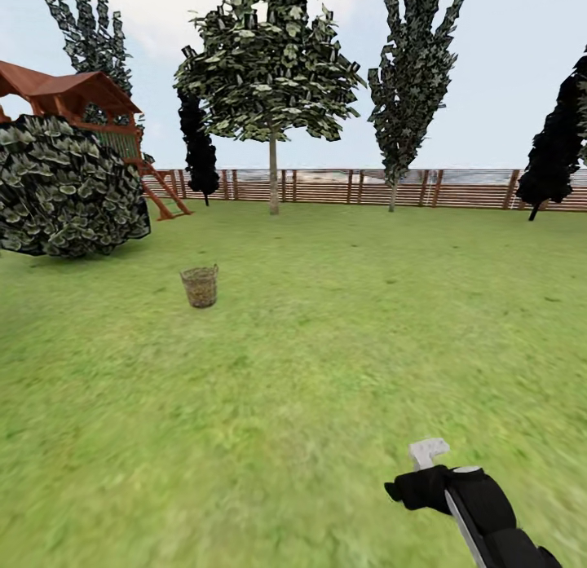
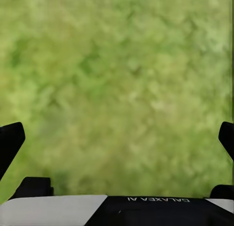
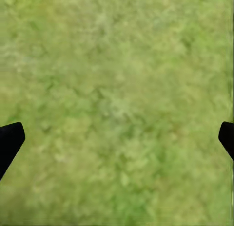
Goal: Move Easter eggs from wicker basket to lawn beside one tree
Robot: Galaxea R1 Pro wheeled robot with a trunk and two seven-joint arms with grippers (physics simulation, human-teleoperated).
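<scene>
Head view: wicker basket (image 1: pixel 200 286) beside bush (image 1: pixel 69 187).

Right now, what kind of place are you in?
Most likely a fenced backyard garden. A wide green lawn runs back to a brown slatted wooden fence, with a leafy tree in front of it, a wooden playset at one side, and a wicker basket standing on the grass.

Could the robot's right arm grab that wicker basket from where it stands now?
Probably not. The wicker basket sits far off across the lawn, well beyond the right gripper low beside the robot. Nothing blocks the way; it likely must drive closer first.
</scene>
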